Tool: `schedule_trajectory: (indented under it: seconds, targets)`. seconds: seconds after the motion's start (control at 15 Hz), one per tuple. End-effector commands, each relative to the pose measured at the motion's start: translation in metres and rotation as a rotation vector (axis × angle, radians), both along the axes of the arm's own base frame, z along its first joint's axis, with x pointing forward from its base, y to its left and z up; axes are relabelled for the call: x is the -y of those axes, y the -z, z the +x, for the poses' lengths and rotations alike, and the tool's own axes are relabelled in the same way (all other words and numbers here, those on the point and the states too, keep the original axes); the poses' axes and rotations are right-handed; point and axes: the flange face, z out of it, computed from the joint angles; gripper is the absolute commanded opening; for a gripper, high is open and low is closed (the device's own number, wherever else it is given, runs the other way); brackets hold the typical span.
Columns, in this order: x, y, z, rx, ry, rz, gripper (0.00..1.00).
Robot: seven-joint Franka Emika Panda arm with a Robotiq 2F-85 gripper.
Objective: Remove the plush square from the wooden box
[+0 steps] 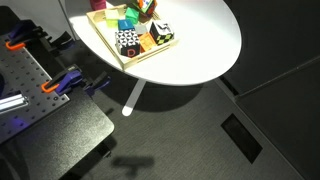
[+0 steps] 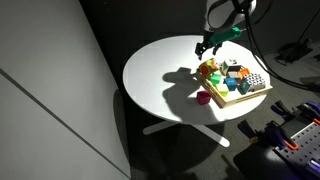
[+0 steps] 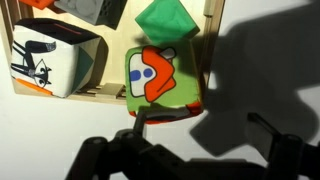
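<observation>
The plush square (image 3: 160,75) is green with an orange, white and blue pattern. In the wrist view it lies over the rim of the wooden box (image 3: 92,96), partly on the white table. In an exterior view it (image 2: 209,70) sits at the edge of the box (image 2: 248,98) that faces the table's middle. My gripper (image 3: 200,130) is open and empty, its dark fingers apart just off the plush square. It hangs above the plush square in an exterior view (image 2: 208,44). The box also shows in the other exterior view (image 1: 135,60).
The box holds several other toys: a white plush cube with black and orange marks (image 3: 50,60), a green block (image 3: 165,20) and a black-and-white dotted cube (image 1: 127,41). A small pink object (image 2: 203,97) lies on the round white table (image 2: 160,75) beside the box.
</observation>
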Motion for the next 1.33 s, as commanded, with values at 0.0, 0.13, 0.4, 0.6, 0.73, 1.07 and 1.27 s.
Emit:
schedule_trajectory:
  seconds: [0.0,0.13,0.4,0.6,0.73,1.07,1.27]
  targets:
    - [-0.004,0.008,0.018,0.013,0.027,-0.030,1.00]
    - [-0.006,0.014,0.022,0.010,0.030,-0.041,1.00]
    - [-0.006,0.022,0.024,-0.009,0.036,-0.077,1.00]
    - [-0.005,0.022,0.022,-0.039,0.030,-0.120,1.00]
    - [-0.004,0.019,0.020,-0.065,0.023,-0.150,1.00]
    - [-0.003,0.013,0.018,-0.149,0.008,-0.206,1.00]
    - [-0.002,0.014,0.016,-0.182,0.003,-0.221,1.00]
